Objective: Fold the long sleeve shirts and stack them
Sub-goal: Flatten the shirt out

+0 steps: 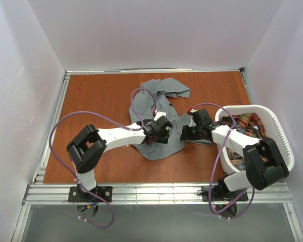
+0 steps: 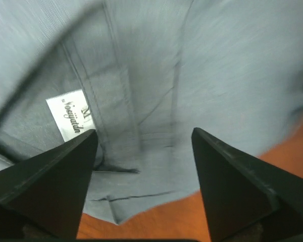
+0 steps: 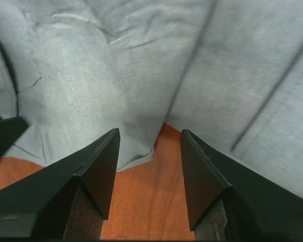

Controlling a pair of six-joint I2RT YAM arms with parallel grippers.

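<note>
A plain grey shirt (image 1: pixel 161 108) lies crumpled in the middle of the brown table. My left gripper (image 1: pixel 158 135) hovers over its lower part, open and empty; the left wrist view shows the collar area with a white label (image 2: pixel 70 115) beside the left finger. My right gripper (image 1: pixel 188 132) is open and empty at the shirt's right edge; the right wrist view shows grey cloth (image 3: pixel 91 75) and bare table between my fingertips (image 3: pixel 103 166). A plaid shirt (image 1: pixel 245 128) in red, navy and yellow lies in the basket.
A white slotted laundry basket (image 1: pixel 280 136) stands at the right side of the table (image 1: pixel 101 101), partly under my right arm. Purple cables loop over both arms. White walls enclose the table on three sides.
</note>
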